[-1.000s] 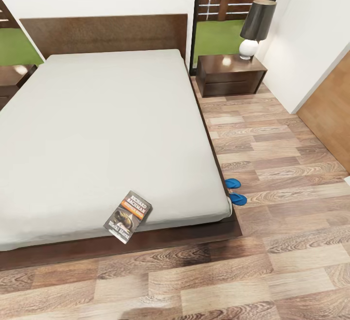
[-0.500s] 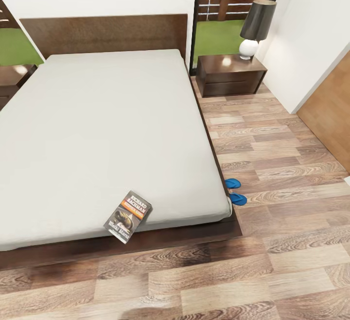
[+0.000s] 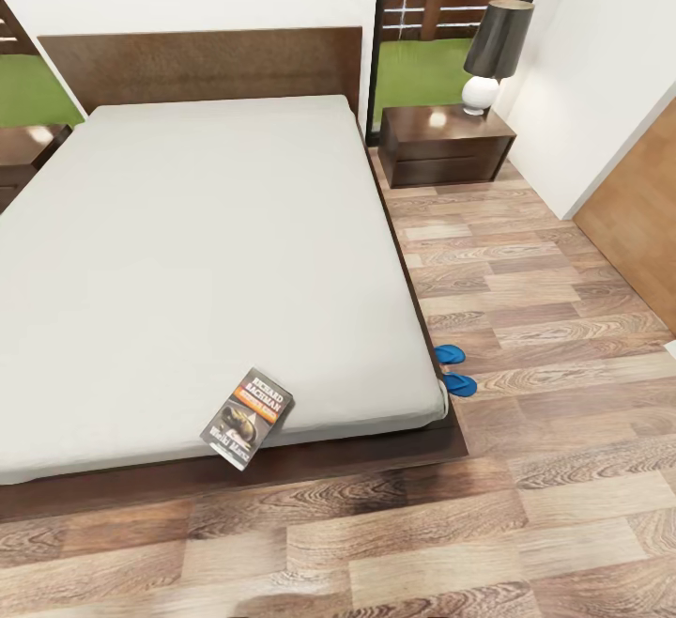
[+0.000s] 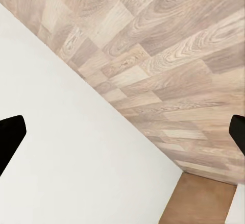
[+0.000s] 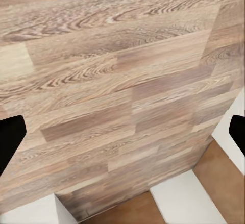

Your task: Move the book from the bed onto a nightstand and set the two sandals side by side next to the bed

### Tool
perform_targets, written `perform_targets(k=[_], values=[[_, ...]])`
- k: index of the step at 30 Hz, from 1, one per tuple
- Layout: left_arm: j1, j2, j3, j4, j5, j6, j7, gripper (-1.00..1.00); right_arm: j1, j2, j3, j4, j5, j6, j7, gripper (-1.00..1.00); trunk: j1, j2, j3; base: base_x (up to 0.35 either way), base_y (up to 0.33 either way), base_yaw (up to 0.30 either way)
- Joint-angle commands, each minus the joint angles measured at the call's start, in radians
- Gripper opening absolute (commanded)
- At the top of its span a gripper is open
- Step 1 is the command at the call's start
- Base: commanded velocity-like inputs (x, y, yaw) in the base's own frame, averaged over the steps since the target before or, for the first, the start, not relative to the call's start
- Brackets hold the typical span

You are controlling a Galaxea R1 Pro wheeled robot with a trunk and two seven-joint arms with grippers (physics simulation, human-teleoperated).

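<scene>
Nothing shifting since a second ago — pausing at bed (image 3: 188, 252) foot. Book (image 3: 247, 418) lying at mattress near edge, overhanging; sandals (image 3: 454, 369) sitting together on floor beside bed. Nightstand (image 3: 446, 144) waiting. Left claw (image 4: 122, 132), right claw (image 5: 122, 132) both gaping wide, carrying nothing — task not yet starting.

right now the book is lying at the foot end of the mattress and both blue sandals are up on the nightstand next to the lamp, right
Not quite. The head view shows the book at the foot end of the mattress, but the two blue sandals lie on the wood floor beside the bed frame, not on the nightstand, which carries the lamp.
</scene>
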Motion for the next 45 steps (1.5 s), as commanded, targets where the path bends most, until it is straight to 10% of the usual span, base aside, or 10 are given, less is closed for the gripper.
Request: perform_targets(k=[1, 14, 45], values=[[0.009, -0.016, -0.003, -0.002, -0.004, 0.000, 0.003, 1.00, -0.001, 0.001, -0.011, -0.004, 0.010, -0.004, -0.021, 1.00, 0.000, 0.000, 0.000, 0.000, 0.000, 0.000], [0.037, -0.098, 0.002, -0.002, -0.001, -0.006, -0.068, 1.00, -0.017, 0.048, -0.090, -0.091, 0.005, -0.004, -0.122, 1.00, 0.000, 0.000, 0.000, 0.000, 0.167, 0.000], [0.039, -0.150, 0.004, -0.004, 0.004, -0.006, -0.100, 1.00, -0.193, 0.073, -0.121, -0.101, 0.006, 0.003, -0.126, 1.00, 0.000, 0.000, 0.000, 0.000, 0.052, 0.000]])
